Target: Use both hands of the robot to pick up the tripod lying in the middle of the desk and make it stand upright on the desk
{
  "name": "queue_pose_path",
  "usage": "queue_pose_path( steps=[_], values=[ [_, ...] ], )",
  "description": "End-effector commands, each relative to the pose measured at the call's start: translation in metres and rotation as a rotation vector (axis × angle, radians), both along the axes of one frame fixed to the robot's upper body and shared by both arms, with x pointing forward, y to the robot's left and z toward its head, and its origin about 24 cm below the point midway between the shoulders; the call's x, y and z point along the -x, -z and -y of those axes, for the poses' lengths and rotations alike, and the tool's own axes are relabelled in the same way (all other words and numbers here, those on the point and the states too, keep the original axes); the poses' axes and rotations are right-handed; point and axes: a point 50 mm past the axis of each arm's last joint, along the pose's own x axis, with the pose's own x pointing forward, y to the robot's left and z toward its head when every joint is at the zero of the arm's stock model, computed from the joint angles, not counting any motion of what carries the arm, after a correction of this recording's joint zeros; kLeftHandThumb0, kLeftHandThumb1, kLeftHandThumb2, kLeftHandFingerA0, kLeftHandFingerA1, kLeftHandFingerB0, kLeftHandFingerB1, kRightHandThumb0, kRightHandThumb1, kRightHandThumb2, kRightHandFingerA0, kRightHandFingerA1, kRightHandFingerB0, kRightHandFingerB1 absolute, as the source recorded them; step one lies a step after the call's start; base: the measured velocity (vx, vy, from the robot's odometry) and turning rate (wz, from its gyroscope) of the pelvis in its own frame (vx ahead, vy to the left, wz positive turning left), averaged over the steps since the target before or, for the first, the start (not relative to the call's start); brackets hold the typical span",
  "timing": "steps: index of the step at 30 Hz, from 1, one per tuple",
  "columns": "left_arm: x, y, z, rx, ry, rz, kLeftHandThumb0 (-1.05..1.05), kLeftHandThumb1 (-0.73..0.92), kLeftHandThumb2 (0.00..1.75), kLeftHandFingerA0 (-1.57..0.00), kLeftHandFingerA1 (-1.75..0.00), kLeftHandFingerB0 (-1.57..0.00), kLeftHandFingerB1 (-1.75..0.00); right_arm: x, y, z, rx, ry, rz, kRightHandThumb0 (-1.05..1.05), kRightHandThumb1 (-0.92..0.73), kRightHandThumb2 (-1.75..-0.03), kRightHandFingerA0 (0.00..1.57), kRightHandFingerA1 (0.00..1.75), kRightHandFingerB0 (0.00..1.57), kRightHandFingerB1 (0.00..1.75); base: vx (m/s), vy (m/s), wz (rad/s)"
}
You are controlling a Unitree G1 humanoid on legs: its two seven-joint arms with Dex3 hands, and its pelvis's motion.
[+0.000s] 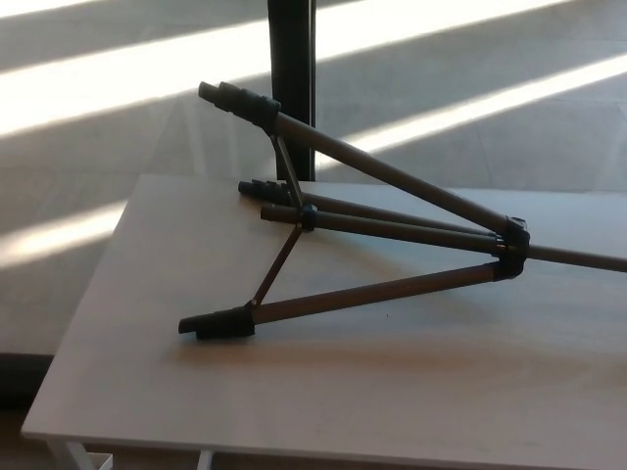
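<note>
1. Tripod [392,223]: we find it lying on its side across the middle of the table, legs spread. The leg hub sits at about 3 o'clock of the tabletop; the three feet fan out toward 9 and 11 o'clock.
2. Upper leg [372,166]: raised off the table, its black foot hanging in the air past the far edge at about 11 o'clock.
3. Near leg [362,294]: resting on the table, its foot at about 8 o'clock. The middle leg lies between the two, also down.
4. Hub [509,250]: black collar joining the legs; the centre column runs on from it to 3 o'clock and leaves the picture.
5. Braces [279,259]: thin struts tying the legs to a centre collar.
6. Handling, as we judge it: stiff metal tubes, light to moderate in weight, smooth and likely slippery. The struts look slender, so we would not grip those. We would take the hub or column with one hand and the raised leg with the other, then swing the feet down.
7. Table [441,392]: pale wood top, white legs at the near left corner.
8. Floor [98,98]: sunlit stripes beyond, with a dark post at 12 o'clock.
9. Hands: neither the left nor the right shows, so we cannot tell whether they are released or clenched.
</note>
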Motion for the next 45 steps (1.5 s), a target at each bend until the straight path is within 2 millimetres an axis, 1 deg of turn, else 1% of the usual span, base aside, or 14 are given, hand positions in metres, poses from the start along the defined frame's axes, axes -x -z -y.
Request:
queue_pose_path(
  steps=[1, 2, 3, 4, 5, 6, 10, 13, 17, 22, 30, 36, 38, 45],
  values=[
    [-0.066, -0.139, 0.100, -0.215, 0.355, 0.526, -0.64, 0.65, 0.60, -0.69, -0.49, -0.62, -0.43, -0.041, -0.100, -0.111, -0.219, -0.425, 0.537, -0.60, -0.69, -0.61, 0.69, 0.81, 0.50, 0.48, 0.00, 0.000, 0.00],
    [-0.089, -0.145, 0.127, -0.259, 0.454, 0.508, -0.59, 0.67, 0.60, -0.60, -0.51, -0.54, -0.46, -0.056, -0.100, -0.130, -0.269, -0.488, 0.511, -0.65, -0.69, -0.60, 0.68, 0.84, 0.52, 0.51, 0.00, 0.000, 0.00],
    [-0.089, -0.144, 0.127, -0.256, 0.452, 0.505, -0.59, 0.67, 0.60, -0.60, -0.51, -0.54, -0.46, -0.057, -0.099, -0.130, -0.270, -0.487, 0.508, -0.65, -0.69, -0.60, 0.68, 0.84, 0.52, 0.51, 0.00, 0.000, 0.00],
    [-0.101, -0.150, 0.145, -0.299, 0.537, 0.490, -0.59, 0.68, 0.61, -0.59, -0.56, -0.48, -0.47, -0.067, -0.096, -0.141, -0.298, -0.541, 0.490, -0.63, -0.70, -0.61, 0.67, 0.86, 0.49, 0.53, 0.00, 0.000, 0.00],
    [-0.103, -0.151, 0.146, -0.303, 0.545, 0.488, -0.59, 0.68, 0.61, -0.59, -0.56, -0.48, -0.47, -0.068, -0.096, -0.142, -0.301, -0.547, 0.488, -0.63, -0.70, -0.61, 0.67, 0.86, 0.49, 0.53, 0.00, 0.000, 0.00],
    [-0.114, -0.162, 0.165, -0.303, 0.593, 0.478, -0.53, 0.69, 0.61, -0.62, -0.61, -0.55, -0.49, -0.079, -0.091, -0.154, -0.326, -0.587, 0.457, -0.60, -0.74, -0.62, 0.66, 0.94, 0.48, 0.53, 0.00, 0.000, 0.00],
    [-0.131, -0.180, 0.189, -0.338, 0.657, 0.482, -0.55, 0.72, 0.62, -0.59, -0.66, -0.55, -0.52, -0.095, -0.083, -0.175, -0.384, -0.630, 0.385, -0.65, -0.72, -0.62, 0.64, 0.97, 0.51, 0.52, 0.00, 0.000, 0.00],
    [-0.145, -0.184, 0.202, -0.374, 0.732, 0.448, -0.56, 0.72, 0.62, -0.56, -0.59, -0.50, -0.48, -0.104, -0.077, -0.187, -0.436, -0.636, 0.351, -0.57, -0.71, -0.61, 0.67, 0.97, 0.54, 0.57, 0.00, 0.000, 0.00],
    [-0.164, -0.194, 0.215, -0.405, 0.771, 0.421, -0.59, 0.67, 0.60, -0.61, -0.59, -0.57, -0.46, -0.115, -0.068, -0.196, -0.505, -0.669, 0.281, -0.57, -0.71, -0.61, 0.68, 0.99, 0.55, 0.58, 0.00, 0.000, 0.00],
    [-0.177, -0.207, 0.224, -0.395, 0.791, 0.431, -0.61, 0.65, 0.60, -0.63, -0.60, -0.56, -0.47, -0.120, -0.062, -0.197, -0.566, -0.642, 0.223, -0.58, -0.69, -0.60, 0.70, 0.98, 0.56, 0.58, 0.00, 0.000, 0.00],
    [-0.195, -0.236, 0.265, -0.647, 0.839, 0.362, -0.50, 0.65, 0.59, -0.64, -0.61, -0.61, -0.51, -0.124, -0.034, -0.205, -0.616, -0.646, 0.084, -0.57, -0.71, -0.61, 0.64, 1.01, 0.55, 0.58, 0.00, 0.000, 0.00],
    [-0.209, -0.233, 0.284, -0.774, 0.854, 0.337, -0.53, 0.65, 0.59, -0.63, -0.64, -0.58, -0.54, -0.120, -0.023, -0.212, -0.620, -0.634, 0.030, -0.58, -0.70, -0.61, 0.65, 0.98, 0.54, 0.58, 0.00, 0.000, 0.00],
    [-0.217, -0.223, 0.298, -0.869, 0.901, 0.282, -0.42, 0.61, 0.57, -0.71, -0.63, -0.69, -0.58, -0.120, -0.018, -0.213, -0.630, -0.631, 0.013, -0.58, -0.68, -0.61, 0.67, 0.99, 0.54, 0.58, 0.00, 0.000, 0.00],
    [-0.237, -0.200, 0.325, -1.104, 0.969, 0.065, -0.54, 0.58, 0.58, -0.72, -0.59, -0.69, -0.52, -0.114, -0.009, -0.219, -0.666, -0.629, -0.034, -0.60, -0.68, -0.61, 0.68, 0.99, 0.52, 0.57, 0.00, 0.000, 0.00]
  ],
)
